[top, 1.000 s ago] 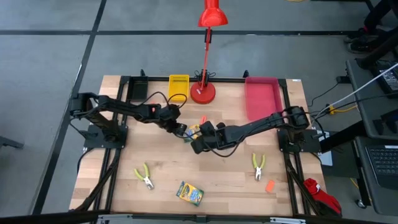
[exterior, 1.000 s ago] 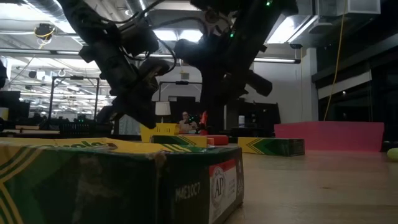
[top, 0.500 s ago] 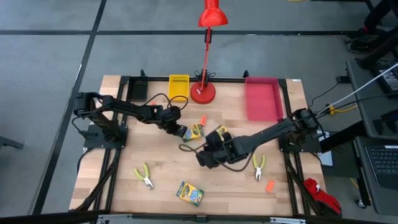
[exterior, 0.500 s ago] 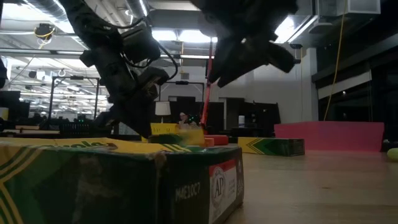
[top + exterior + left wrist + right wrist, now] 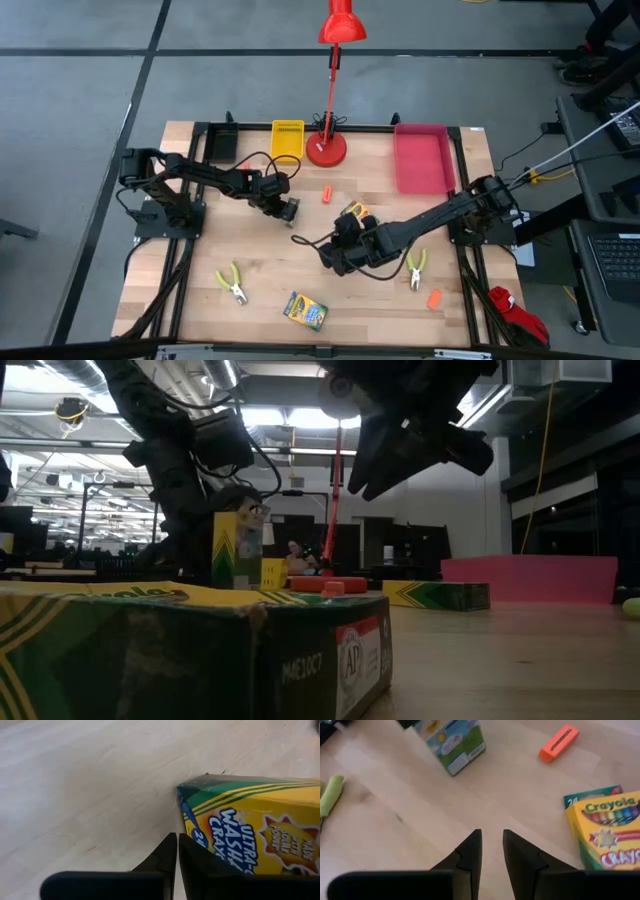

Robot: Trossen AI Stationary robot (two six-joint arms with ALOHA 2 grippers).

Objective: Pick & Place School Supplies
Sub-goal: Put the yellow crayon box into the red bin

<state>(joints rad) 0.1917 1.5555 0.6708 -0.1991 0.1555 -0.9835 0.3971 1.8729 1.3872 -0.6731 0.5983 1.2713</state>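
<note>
Near the surface's [image 5: 200, 250] middle, the left tool [image 5: 291, 209] is pinching closed beside an upright crayon box [image 5: 236, 550]; the right tool [image 5: 330, 254] is hovering narrowly parted, holding nothing.

High view looked straight down, far off, took in whole table [image 5: 200, 300] and both arms. Low view sat at tabletop level, lens almost against crayon box [image 5: 190, 650], faced room behind. Wrist views hung close over wood. Standing crayon box [image 5: 237, 550] shared by low, both wrist views.
</note>
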